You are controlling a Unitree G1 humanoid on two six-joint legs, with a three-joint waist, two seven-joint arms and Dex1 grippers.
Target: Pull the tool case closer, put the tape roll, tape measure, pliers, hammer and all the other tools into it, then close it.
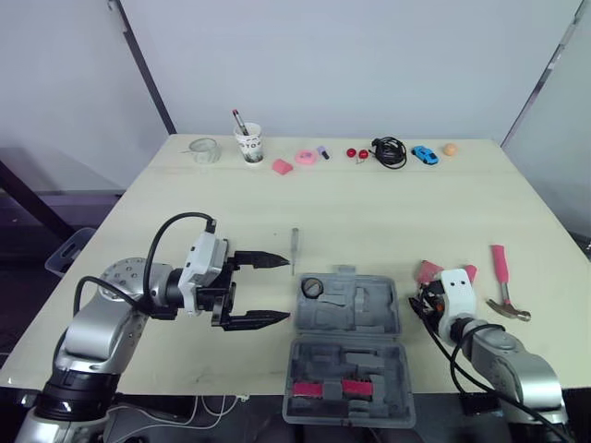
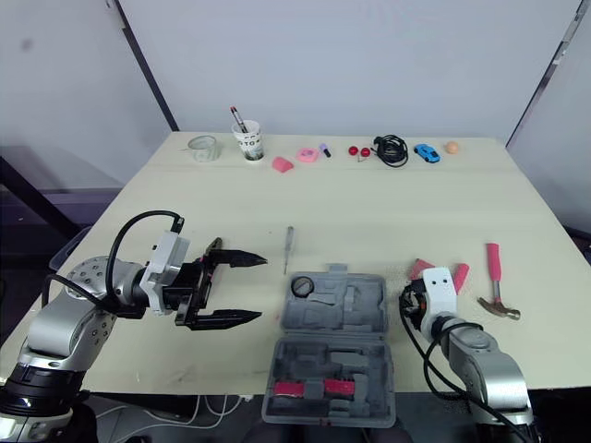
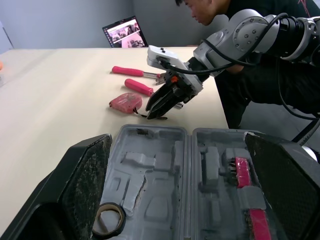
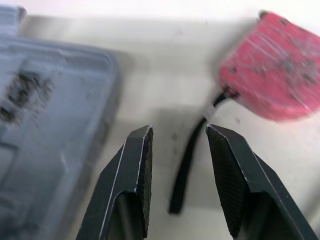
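Note:
The grey tool case (image 1: pixel 349 355) lies open near the table's front edge, with red bits in its near half. A black tape roll (image 1: pixel 312 288) sits in its far left pocket. My left gripper (image 1: pixel 283 289) is open just left of the case, holding nothing. A thin screwdriver (image 1: pixel 295 247) lies beyond it. My right gripper (image 4: pixel 177 132) is open right of the case, its fingers either side of the black strap (image 4: pixel 186 165) of the red tape measure (image 4: pixel 272 70). Pink-handled pliers (image 3: pixel 140 86) and the hammer (image 1: pixel 503 281) lie further right.
Along the far edge stand a glass (image 1: pixel 204 149), a paper cup with a pen (image 1: pixel 248 143), pink items (image 1: pixel 294 161), a black cable (image 1: pixel 390 151), a blue toy car (image 1: pixel 425 155) and an orange ball (image 1: pixel 450 149). A person and a laptop (image 3: pixel 122 31) are beyond the table's right side.

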